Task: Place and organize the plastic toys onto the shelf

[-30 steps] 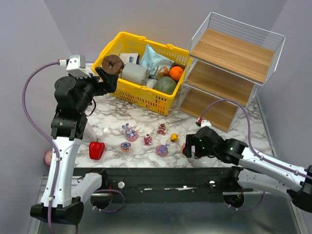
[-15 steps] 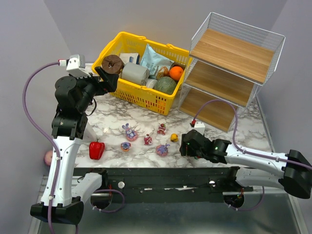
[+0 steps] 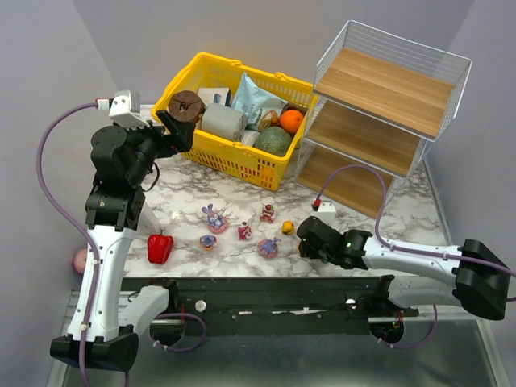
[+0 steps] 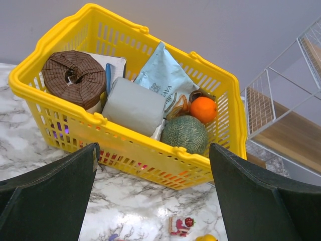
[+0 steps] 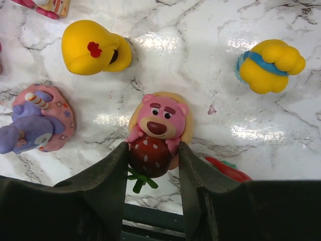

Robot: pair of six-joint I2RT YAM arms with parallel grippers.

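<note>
Pinch evenly across the strawberry-hugging pink bear figurine point(image 5: 159, 120), lying on the marble tabletop point(image 5: 200, 30) between the half-closed jaws of the right gripper point(image 5: 153, 165) (firmly held or not, cannot tell), then lift straight up clear of the yellow figurines point(image 5: 95, 47), leaving the left gripper point(image 4: 153, 150) splayed and empty.

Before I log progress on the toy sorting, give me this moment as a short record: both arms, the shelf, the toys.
left gripper: raised, facing the yellow basket, jaws wide open, empty
right gripper: low over the marble table, jaws flanking the pink bear figurine; firm grip unclear
shelf: visible boards bare, no toys placed
unplaced: loose on the table, among them a yellow figurine and a purple bunny beside the bear
</note>
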